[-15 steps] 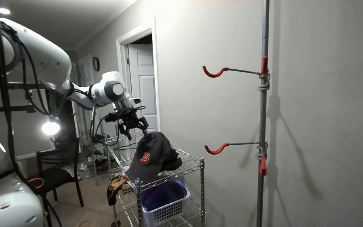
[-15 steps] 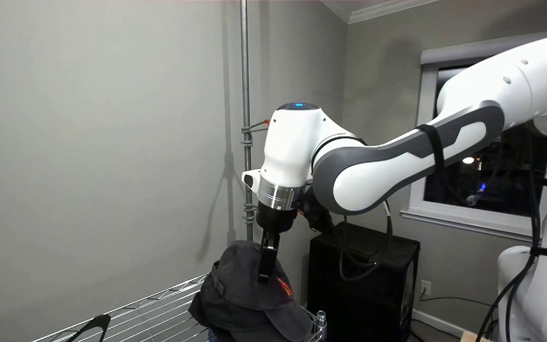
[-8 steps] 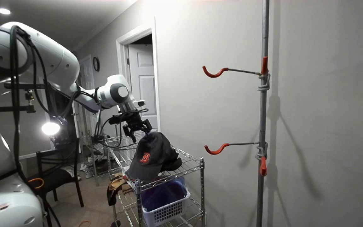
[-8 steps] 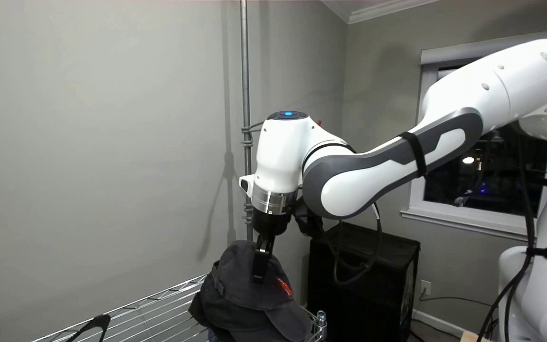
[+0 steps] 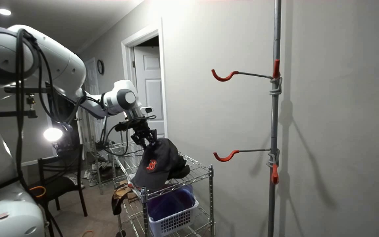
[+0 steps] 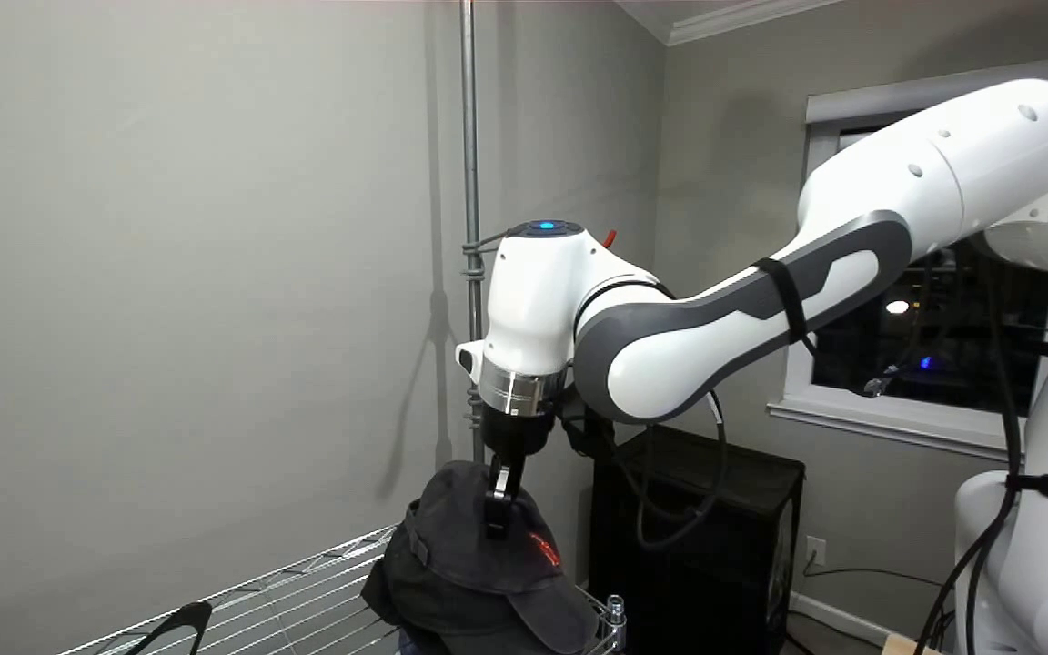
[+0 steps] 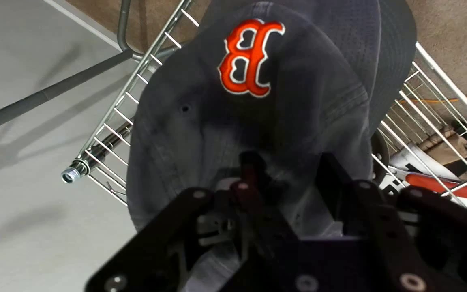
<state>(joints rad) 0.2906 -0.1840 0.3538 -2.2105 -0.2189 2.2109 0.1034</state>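
Observation:
A dark navy baseball cap (image 5: 161, 159) with a red B on its front rests on the top shelf of a wire rack. In the wrist view the cap (image 7: 164, 138) fills the middle, its letter upside down. Another dark brim (image 7: 397, 52) shows beneath it. My gripper (image 7: 290, 162) points down over the crown, its fingers apart on either side of some cap cloth, with a visible gap between them. In an exterior view the gripper (image 5: 149, 144) reaches the crown's top. Whether the pads press on cloth cannot be told.
The wire rack (image 5: 211, 194) holds a white basket (image 5: 176, 222) on a lower shelf. A metal pole (image 5: 274, 118) carries red-tipped hooks (image 5: 225, 158) near the wall. A black cabinet (image 6: 670, 537) stands behind the arm. A dark chair (image 5: 61, 181) is at the back.
My arm has moved down and toward the cap. The fingers have drawn closer together over its crown. The cap has stayed in place.

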